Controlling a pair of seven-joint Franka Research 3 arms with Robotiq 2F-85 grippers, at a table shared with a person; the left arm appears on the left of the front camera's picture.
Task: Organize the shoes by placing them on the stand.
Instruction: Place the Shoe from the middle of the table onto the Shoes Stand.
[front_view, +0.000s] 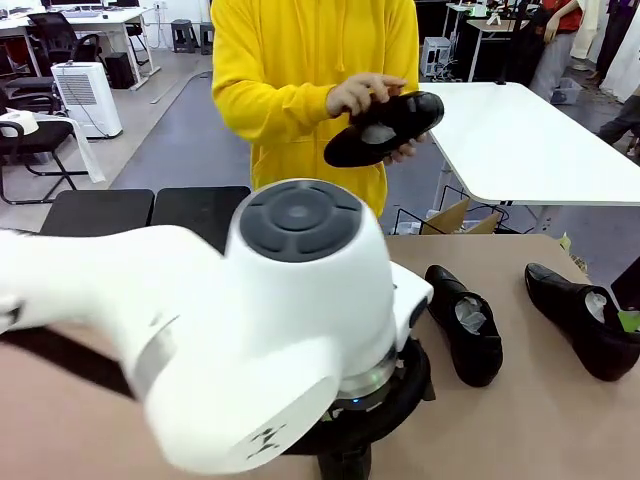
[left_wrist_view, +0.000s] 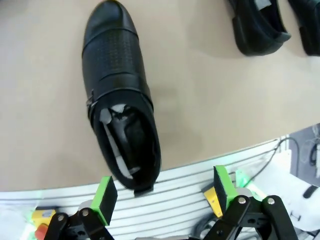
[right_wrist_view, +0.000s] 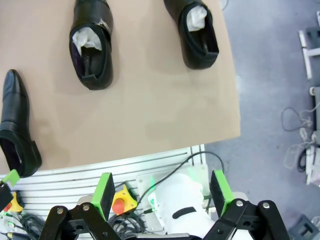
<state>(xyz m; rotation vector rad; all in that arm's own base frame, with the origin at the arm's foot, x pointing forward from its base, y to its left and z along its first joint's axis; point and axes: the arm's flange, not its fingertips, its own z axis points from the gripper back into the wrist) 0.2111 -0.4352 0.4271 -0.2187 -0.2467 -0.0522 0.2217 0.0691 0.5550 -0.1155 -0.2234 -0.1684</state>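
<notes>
A person in a yellow hoodie holds one black shoe (front_view: 385, 128) in both hands above the far side of the table. Two more shoes (front_view: 465, 325) (front_view: 585, 320) lie on the tan table at the right. A fourth shoe (left_wrist_view: 117, 95) lies toe away, just beyond my left gripper (left_wrist_view: 165, 192), which hovers open over its heel without touching it. My right gripper (right_wrist_view: 162, 192) is open and holds nothing, off the table's near edge, with shoes (right_wrist_view: 91, 42) (right_wrist_view: 197, 30) (right_wrist_view: 17, 125) farther off. The black stand (front_view: 145, 210) lies at the far left.
My left arm (front_view: 250, 330) bulks across the front view and hides the table's middle. The table's near edge (left_wrist_view: 200, 160) runs over aluminium rails and cables. A white table (front_view: 530, 140) stands behind the person. Grey floor (right_wrist_view: 270, 75) lies beside the table.
</notes>
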